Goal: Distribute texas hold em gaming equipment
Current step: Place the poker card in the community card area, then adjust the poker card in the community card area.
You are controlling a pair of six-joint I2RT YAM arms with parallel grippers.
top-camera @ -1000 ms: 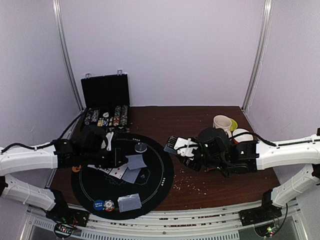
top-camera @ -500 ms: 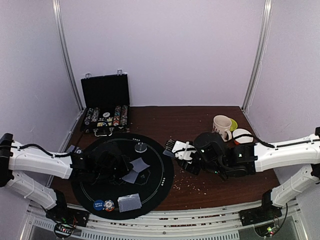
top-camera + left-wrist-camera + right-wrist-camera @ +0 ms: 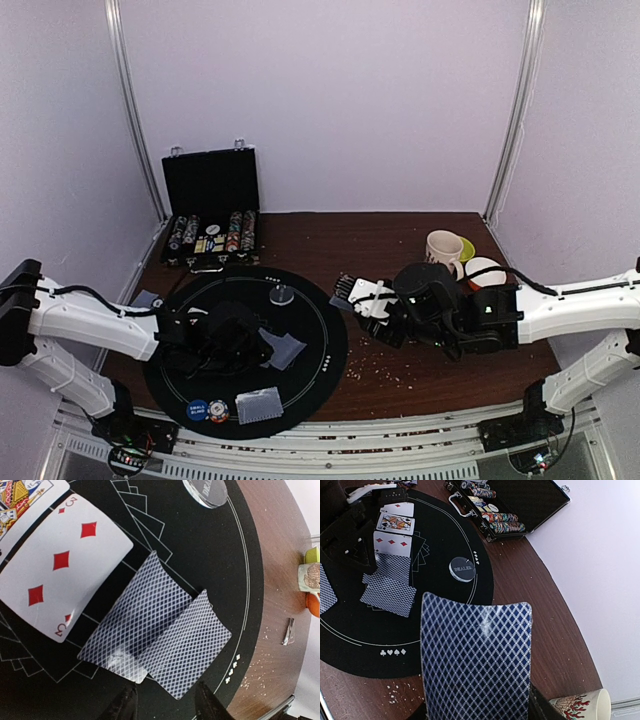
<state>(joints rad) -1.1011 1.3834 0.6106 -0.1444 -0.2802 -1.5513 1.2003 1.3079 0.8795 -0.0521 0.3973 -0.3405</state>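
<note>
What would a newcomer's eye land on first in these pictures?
The round black playing mat at the near left, where a face-up three of diamonds lies beside two overlapping face-down blue-lattice cards. Next, the blue-lattice-backed card clamped in the right gripper, and the open black chip case at the far left.

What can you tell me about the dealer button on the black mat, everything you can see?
The dealer button is a thick round disc, clear at the rim and dark grey in the middle, like acrylic, with DEALER in white letters across its top. It lies flat on the black round mat, by the white ring line on the mat's far side, beside small white suit symbols. It touches only the mat; the face-down cards lie apart from it.
</note>
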